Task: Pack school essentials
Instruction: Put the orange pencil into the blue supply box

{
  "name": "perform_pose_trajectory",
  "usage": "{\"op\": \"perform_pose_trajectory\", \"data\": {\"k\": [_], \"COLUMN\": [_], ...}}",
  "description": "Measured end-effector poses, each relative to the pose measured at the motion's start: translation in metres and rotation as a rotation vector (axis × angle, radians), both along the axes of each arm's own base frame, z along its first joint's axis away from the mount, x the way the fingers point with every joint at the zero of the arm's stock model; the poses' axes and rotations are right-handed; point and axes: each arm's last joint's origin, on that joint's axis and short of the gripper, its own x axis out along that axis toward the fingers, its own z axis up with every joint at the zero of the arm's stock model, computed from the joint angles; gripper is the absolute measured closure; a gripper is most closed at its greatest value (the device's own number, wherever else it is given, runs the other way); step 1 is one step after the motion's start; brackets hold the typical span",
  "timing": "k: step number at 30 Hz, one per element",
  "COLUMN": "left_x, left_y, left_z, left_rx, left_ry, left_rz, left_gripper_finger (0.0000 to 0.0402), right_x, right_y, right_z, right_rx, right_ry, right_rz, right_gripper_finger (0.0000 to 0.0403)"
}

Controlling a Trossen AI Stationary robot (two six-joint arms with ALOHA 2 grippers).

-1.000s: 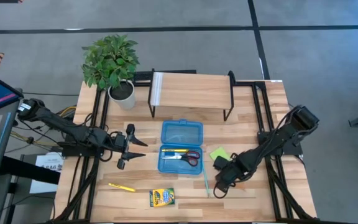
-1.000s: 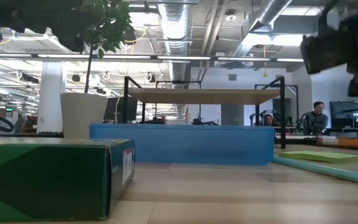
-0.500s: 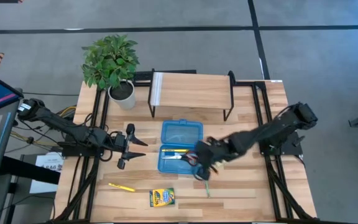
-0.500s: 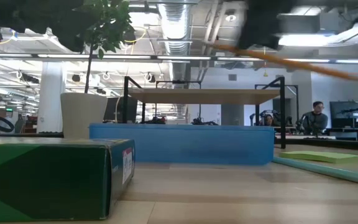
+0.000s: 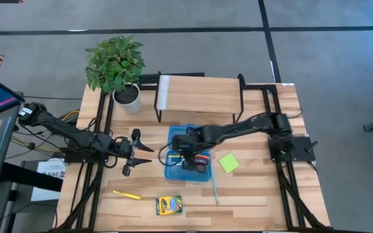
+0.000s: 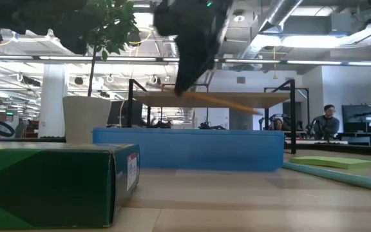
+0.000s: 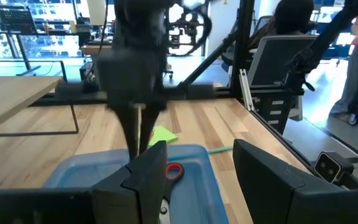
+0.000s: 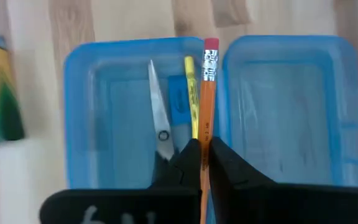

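Orange pencil point(image 8: 206, 106), pinched tight in the right gripper point(image 8: 202, 163), hangs over the blue case point(image 8: 82, 106), lined up beside the scissors point(image 8: 159, 124) inside; the left gripper point(image 5: 135, 153) waits open nearby.

1. The right gripper point(image 5: 185, 153), clamped on an orange pencil point(image 8: 206, 106), hangs above the open blue case point(image 5: 188, 155), blocking access from above.
2. Scissors point(image 8: 160, 134), a yellow pencil point(image 8: 191, 93) and a blue eraser point(image 8: 179, 106) lie toward the tray's hinge side; its near side is bare.
3. The wooden shelf point(image 5: 199, 96) closes off the far side.
4. The left gripper point(image 5: 138, 151) waits beside the case, fingers apart, leaving a gap of bare table point(image 5: 154, 188).
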Motion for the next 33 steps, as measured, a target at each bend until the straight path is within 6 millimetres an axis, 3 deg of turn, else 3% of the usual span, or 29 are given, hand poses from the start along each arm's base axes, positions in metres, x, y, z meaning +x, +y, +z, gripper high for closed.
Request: {"op": "perform_pose_trajectory", "data": {"k": [6, 14, 28, 33], "left_x": [0.000, 0.000, 0.000, 0.000], "left_y": [0.000, 0.000, 0.000, 0.000], "left_z": [0.000, 0.000, 0.000, 0.000], "left_rx": [0.002, 0.002, 0.001, 0.001], "left_ry": [0.003, 0.002, 0.001, 0.001], "left_rz": [0.000, 0.000, 0.000, 0.000], "left_gripper_finger": [0.0228, 0.0228, 0.0228, 0.0228], "right_x": [0.021, 0.027, 0.028, 0.028], "right_y": [0.007, 0.011, 0.005, 0.005], "right_z": [-0.021, -0.037, -0.036, -0.036], "right_rx": [-0.041, -0.057, -0.053, -0.029], "right_ry": [0.043, 0.088, 0.086, 0.088], "right_rz": [0.103, 0.141, 0.125, 0.131], "right_gripper_finger": [0.0379, 0.0379, 0.0378, 0.0358]}}
